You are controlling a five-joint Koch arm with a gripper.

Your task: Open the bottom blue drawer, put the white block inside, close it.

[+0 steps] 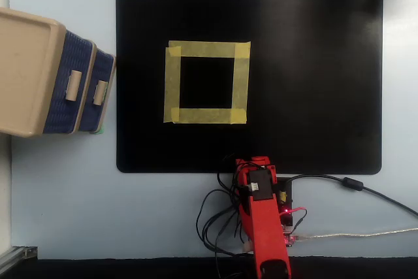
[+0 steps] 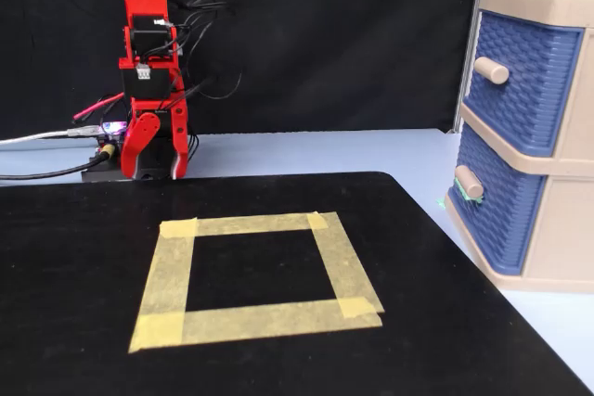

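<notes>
Bottom blue drawer (image 2: pixel 497 215) sits flush in the beige cabinet (image 2: pixel 557 229), well away from the claw (image 2: pixel 147 150), on the right in the fixed view and on the left in the overhead view. It appears fully closed. The white block is not visible on the black mat (image 1: pixel 313 83), inside the yellow tape square (image 2: pixel 251 271), or on the table (image 1: pixel 65 194). Judgement: it is most likely inside the drawer, though no camera can confirm this.

Risks from this point:
- If the block was not in fact deposited, the closed front hides the fault; the task would read as done when it is not.
- Loose cables (image 1: pixel 219 220) are bunched around the arm's base; a further swing could snag them and drag the arm off line.
- The cabinet stands free on the table edge beside the mat; any renewed push could shift it.

Arm (image 2: pixel 148 71) pose: folded upright over its base at the mat's far edge in the fixed view, links stacked, claw pointing down close above the table. The claw holds nothing visible; the jaws stand partly open, with a clear gap between them.
</notes>
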